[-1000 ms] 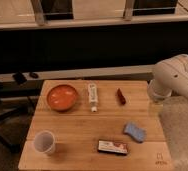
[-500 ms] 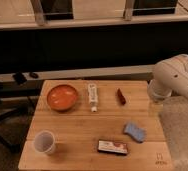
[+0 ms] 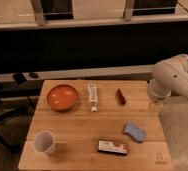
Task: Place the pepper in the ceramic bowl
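Waiting at the right edge of the counter [image 3: 82,135], the claw [image 3: 156,94] hangs under the white arm [image 3: 179,80], released, grasping nothing. No change from the last second: arm parked in the same spot and every item where it was, so the reach hasn't begun and the task looks to be at its very start. The pepper [image 3: 121,96] lies on the counter right of centre, apart from the claw. The bowl [image 3: 63,96] sits empty to the left. The white tube [image 3: 92,96] lies between the two. Also here are a cup [image 3: 44,142], a blue sponge [image 3: 135,131] and a dark packet [image 3: 112,146]. Tube marks, packet label and the counter corner stamp [image 3: 159,161] are all unreadable.
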`<action>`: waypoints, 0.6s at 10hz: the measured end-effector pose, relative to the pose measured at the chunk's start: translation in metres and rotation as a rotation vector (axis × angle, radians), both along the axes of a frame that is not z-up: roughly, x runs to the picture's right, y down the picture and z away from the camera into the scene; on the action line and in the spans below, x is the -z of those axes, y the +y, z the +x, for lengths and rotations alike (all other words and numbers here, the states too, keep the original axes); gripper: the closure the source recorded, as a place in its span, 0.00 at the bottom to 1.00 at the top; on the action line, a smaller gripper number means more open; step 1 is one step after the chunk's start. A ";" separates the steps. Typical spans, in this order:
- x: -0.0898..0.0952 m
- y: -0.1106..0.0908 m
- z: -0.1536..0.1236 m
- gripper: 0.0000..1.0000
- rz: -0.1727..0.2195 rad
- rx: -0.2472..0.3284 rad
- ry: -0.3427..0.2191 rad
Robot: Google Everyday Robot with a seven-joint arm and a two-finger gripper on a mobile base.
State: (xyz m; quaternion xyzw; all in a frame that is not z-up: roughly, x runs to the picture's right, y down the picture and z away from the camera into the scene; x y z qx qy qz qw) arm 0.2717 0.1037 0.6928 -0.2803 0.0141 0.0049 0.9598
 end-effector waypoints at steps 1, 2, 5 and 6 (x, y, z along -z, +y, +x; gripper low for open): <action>-0.005 -0.003 -0.011 0.20 0.003 0.019 -0.014; -0.012 -0.006 -0.026 0.20 0.009 0.042 -0.030; -0.027 -0.006 -0.037 0.20 0.012 0.072 -0.056; -0.033 -0.003 -0.038 0.20 0.012 0.075 -0.067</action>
